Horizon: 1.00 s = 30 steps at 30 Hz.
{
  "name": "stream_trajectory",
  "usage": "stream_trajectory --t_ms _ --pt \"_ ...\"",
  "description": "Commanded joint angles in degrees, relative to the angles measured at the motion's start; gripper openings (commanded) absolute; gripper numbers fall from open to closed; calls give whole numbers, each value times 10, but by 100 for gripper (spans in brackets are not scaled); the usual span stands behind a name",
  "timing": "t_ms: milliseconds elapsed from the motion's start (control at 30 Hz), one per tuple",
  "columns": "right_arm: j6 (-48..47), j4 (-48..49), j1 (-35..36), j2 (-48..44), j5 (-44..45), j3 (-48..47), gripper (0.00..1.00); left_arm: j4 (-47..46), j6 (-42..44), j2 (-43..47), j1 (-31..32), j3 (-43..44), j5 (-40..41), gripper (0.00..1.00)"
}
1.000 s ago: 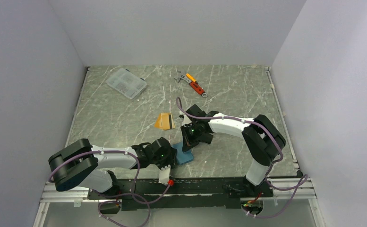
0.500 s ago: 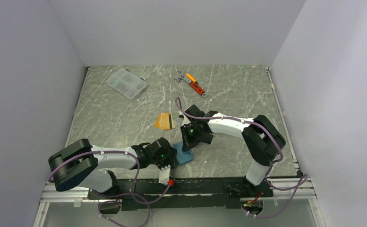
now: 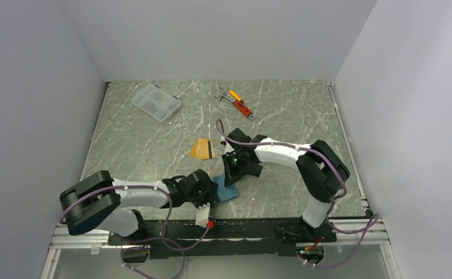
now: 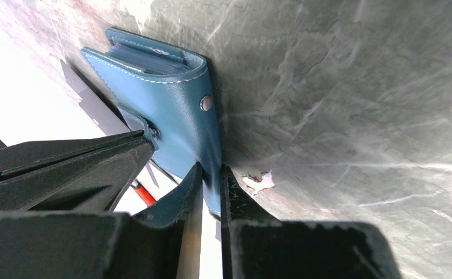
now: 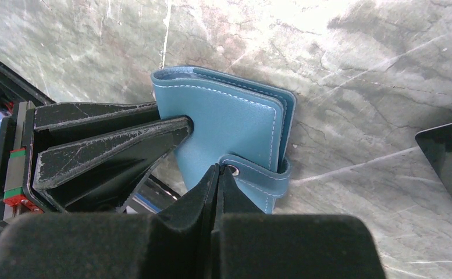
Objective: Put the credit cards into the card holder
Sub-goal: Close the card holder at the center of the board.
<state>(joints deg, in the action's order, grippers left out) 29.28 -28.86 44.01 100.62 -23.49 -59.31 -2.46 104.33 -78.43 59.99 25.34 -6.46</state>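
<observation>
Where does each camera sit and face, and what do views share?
Top external: above, behind the bases, looking down at the table; left arm and right arm show.
Left wrist: looks along the left gripper, pinching the card holder.
Right wrist: looks along the right gripper, pinching its strap.
Shared: both wrist views show the card holder.

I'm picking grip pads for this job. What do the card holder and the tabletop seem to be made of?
Card holder: smooth teal leather or leather-look material, matte, with white stitching along the edges and a metal snap stud. Tabletop: grey marble-patterned surface with a slight sheen; stone or printed laminate, cannot tell.
</observation>
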Motion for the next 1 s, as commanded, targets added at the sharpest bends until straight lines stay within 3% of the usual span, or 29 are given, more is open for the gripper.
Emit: stream_trajectory --t_ms 0,367,533,600,800,967 --pt "-10 -37 2 55 109 25 0 64 -3 6 2 -6 7 0" --pt "-4 -28 -11 58 120 51 0 61 -7 8 3 -10 9 0" --pt "1 -10 -21 45 115 66 0 51 -26 12 2 2 34 17" --pt "4 16 -34 34 79 80 0 71 -33 16 -1 17 46 19" --pt "17 107 -68 -21 -36 108 36 172 -90 34 -18 91 63 22" --pt "33 131 -86 -72 -83 107 42 289 -172 43 -38 183 63 27"
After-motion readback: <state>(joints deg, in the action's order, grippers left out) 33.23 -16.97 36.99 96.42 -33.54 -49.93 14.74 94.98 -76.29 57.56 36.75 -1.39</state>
